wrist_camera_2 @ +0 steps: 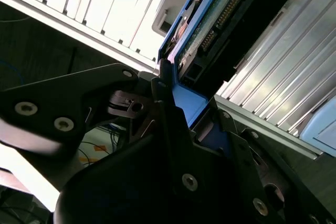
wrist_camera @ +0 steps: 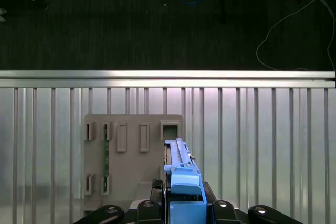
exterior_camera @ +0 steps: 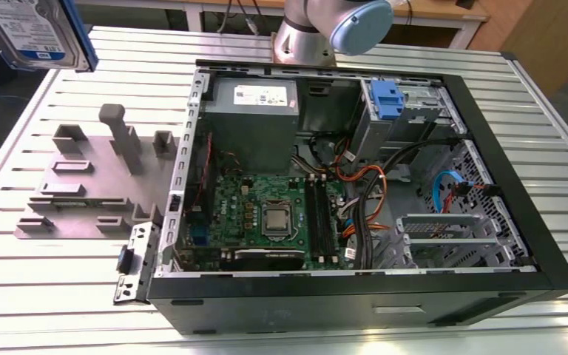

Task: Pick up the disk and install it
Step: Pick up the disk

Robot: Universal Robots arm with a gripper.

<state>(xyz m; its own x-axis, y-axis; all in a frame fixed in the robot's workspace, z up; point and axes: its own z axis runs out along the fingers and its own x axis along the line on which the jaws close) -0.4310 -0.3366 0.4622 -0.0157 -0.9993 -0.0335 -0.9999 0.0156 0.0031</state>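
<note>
The disk (exterior_camera: 35,31), a silver hard drive with a white-and-blue label in a blue carrier bracket, hangs in the air at the exterior view's top left, above the table's far left corner. In the first wrist view the disk (wrist_camera: 181,174) stands edge-on between the black fingers, and my gripper (wrist_camera: 182,204) is shut on its blue bracket. The second wrist view shows the disk's (wrist_camera_2: 223,9) circuit-board side and connector, with my gripper (wrist_camera_2: 176,103) clamped on the blue frame. Below it lies the grey slotted holder block (wrist_camera: 134,153).
An open computer case (exterior_camera: 506,188) lies on the slatted aluminium table (exterior_camera: 57,296), with motherboard, power supply and cables inside. A blue caddy (exterior_camera: 387,100) sits in the drive bay at the case's far right. The grey holder block (exterior_camera: 86,185) lies left of the case.
</note>
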